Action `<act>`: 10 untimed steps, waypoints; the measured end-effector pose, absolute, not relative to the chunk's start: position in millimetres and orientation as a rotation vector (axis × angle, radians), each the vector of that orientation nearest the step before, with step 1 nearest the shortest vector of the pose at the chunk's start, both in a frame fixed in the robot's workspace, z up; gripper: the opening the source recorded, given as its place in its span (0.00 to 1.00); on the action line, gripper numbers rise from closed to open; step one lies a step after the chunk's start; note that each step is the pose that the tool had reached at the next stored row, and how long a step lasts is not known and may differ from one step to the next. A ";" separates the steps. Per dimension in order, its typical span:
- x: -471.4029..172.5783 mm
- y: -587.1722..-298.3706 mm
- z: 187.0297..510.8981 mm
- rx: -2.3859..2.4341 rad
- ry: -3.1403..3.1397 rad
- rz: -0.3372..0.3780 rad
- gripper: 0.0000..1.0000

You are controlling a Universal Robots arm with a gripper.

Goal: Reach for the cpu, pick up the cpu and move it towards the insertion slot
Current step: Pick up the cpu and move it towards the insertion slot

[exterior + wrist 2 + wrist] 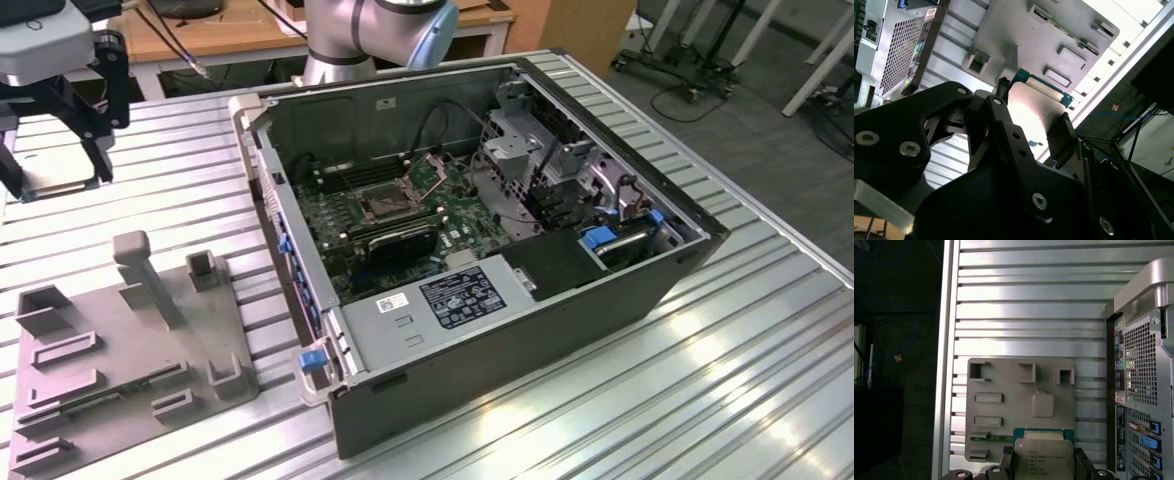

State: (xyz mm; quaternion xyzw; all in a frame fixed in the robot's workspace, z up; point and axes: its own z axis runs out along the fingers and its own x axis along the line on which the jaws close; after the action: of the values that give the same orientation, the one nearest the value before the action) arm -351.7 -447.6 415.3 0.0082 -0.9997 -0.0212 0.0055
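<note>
1. Ribbed metal table (pixel 747 380): carries everything below.
2. Open computer case (pixel 601 290): lies on its side, with the green motherboard (pixel 334 235) exposed inside.
3. Grey fixture plate (pixel 134 350): sits on the table at the exterior view's left, just beside the case.
4. My pincer (pixel 56 150): hangs over the table at the exterior view's far left, well apart from the case. It is clenched on item 6.
5. Insertion slot (pixel 380 207): dark square in a silvery bracket on the motherboard. Nothing sits in it.
6. The cpu (pixel 1044 452): gripped by two opposite edges in both wrist views, above the near edge of the fixture plate. I judge it light, thin and stiff, with a smooth, slippery lid and a fragile underside. Best held by the edges, as now.
</note>
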 end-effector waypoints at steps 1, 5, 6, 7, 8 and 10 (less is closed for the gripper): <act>-350.9 -447.6 415.2 0.026 -3.130 -0.067 0.55; -347.6 -447.6 415.3 0.026 -3.130 -0.066 0.55; -347.0 -447.6 415.2 0.026 -3.130 -0.067 0.55; -346.3 -447.6 415.2 0.026 -3.130 -0.066 0.55; -345.6 -447.6 415.2 0.026 -3.130 -0.066 0.55; -343.9 -447.6 415.2 0.026 -3.130 -0.066 0.55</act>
State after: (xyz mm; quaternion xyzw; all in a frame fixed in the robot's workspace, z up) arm -343.9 -447.6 415.2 0.0082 -0.9997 -0.0212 0.0055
